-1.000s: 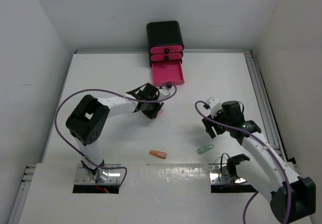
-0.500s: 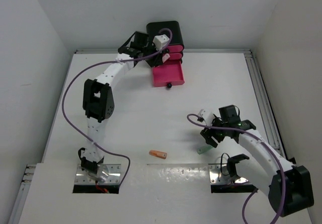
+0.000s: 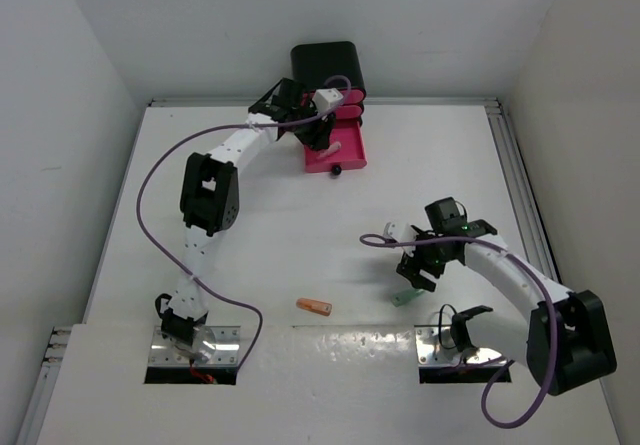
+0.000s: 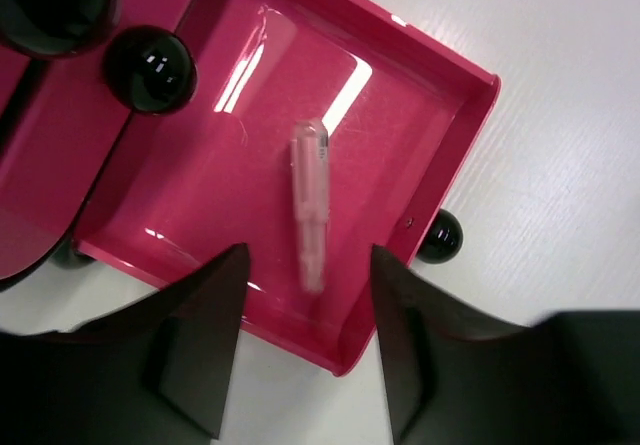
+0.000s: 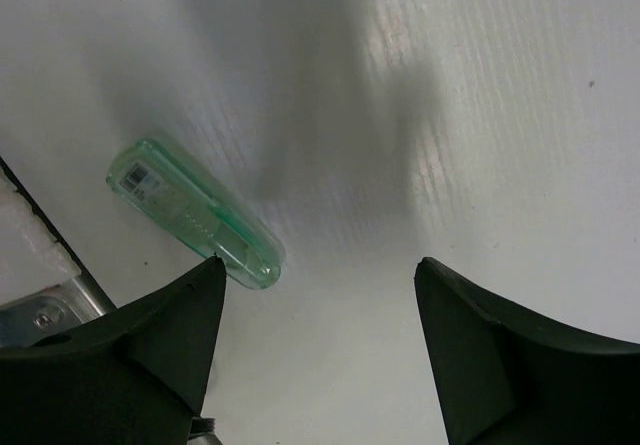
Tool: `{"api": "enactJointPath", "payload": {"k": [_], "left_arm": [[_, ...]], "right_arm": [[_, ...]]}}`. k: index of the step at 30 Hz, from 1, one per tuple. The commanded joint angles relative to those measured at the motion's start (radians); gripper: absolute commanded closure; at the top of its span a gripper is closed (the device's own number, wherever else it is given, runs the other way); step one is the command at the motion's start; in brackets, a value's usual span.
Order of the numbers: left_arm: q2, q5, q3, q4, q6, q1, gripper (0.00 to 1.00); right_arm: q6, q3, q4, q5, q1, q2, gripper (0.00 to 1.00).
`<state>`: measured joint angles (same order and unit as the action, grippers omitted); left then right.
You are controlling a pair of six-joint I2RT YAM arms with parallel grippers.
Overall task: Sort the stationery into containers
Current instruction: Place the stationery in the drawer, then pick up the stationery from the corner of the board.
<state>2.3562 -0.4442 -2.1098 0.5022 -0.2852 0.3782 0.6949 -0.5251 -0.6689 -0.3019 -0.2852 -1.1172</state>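
The left tool (image 4: 308,265) hangs over the open drawer (image 4: 390,145) of the black box (image 3: 325,63) at the middle of the counter's (image 3: 250,255) far edge. Its jaws are spread and pinch nothing. A pale pink stick (image 4: 310,205) lies inside that drawer, so this drop looks done. The stick is blurred in the wrist view, and I cannot tell whether it has settled. The right tool (image 5: 320,270) is spread wide above the green stick (image 5: 195,215), which lies on the counter by the near edge, right of the middle. That stick sits off to one side, one end just beside a finger (image 5: 160,335), so the next move would call for centring over it, lowering and pinching. An orange stick (image 3: 314,307) waits near the middle of the near edge. From above, the left tool hides much of the open drawer, and no other sticks are in sight.
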Motion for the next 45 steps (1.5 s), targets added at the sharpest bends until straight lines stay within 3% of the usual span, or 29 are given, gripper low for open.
{"api": "enactJointPath", "payload": {"k": [1,4,9,14,20,30,36,37,41,45], "left_arm": [[-0.040,0.005,-0.045,-0.065,0.015,-0.002,0.41],[-0.075,0.030,-0.044,-0.074,0.030,-0.002,0.33],[-0.187,-0.014,0.037,-0.068,0.066,-0.045,0.33],[-0.353,-0.082,0.266,-0.068,0.098,-0.139,0.33],[-0.505,-0.094,0.509,-0.062,0.081,-0.212,0.33],[-0.647,-0.088,0.711,-0.051,0.041,-0.288,0.36],[-0.664,-0.093,0.749,-0.040,0.032,-0.317,0.37],[-0.664,-0.096,0.752,-0.039,0.029,-0.317,0.37],[-0.676,-0.125,0.769,-0.036,-0.006,-0.331,0.38],[-0.693,-0.168,0.815,-0.013,-0.124,-0.338,0.40]], "right_arm": [[0.142,-0.052,-0.070,-0.042,-0.005,-0.019,0.24],[0.190,-0.065,-0.115,-0.058,-0.003,-0.039,0.23],[0.276,-0.065,-0.146,-0.068,-0.026,-0.070,0.22],[0.336,-0.053,-0.166,-0.078,-0.063,-0.108,0.20],[0.289,-0.009,-0.032,-0.077,-0.118,-0.138,0.20],[0.307,0.075,0.124,-0.057,-0.198,-0.187,0.41],[0.256,0.136,0.238,-0.029,-0.216,-0.173,0.67],[0.249,0.116,0.244,-0.031,-0.216,-0.179,0.76],[0.128,-0.007,0.267,-0.055,-0.192,-0.240,0.96],[-0.027,-0.235,0.330,-0.095,-0.161,-0.338,1.00]]}}
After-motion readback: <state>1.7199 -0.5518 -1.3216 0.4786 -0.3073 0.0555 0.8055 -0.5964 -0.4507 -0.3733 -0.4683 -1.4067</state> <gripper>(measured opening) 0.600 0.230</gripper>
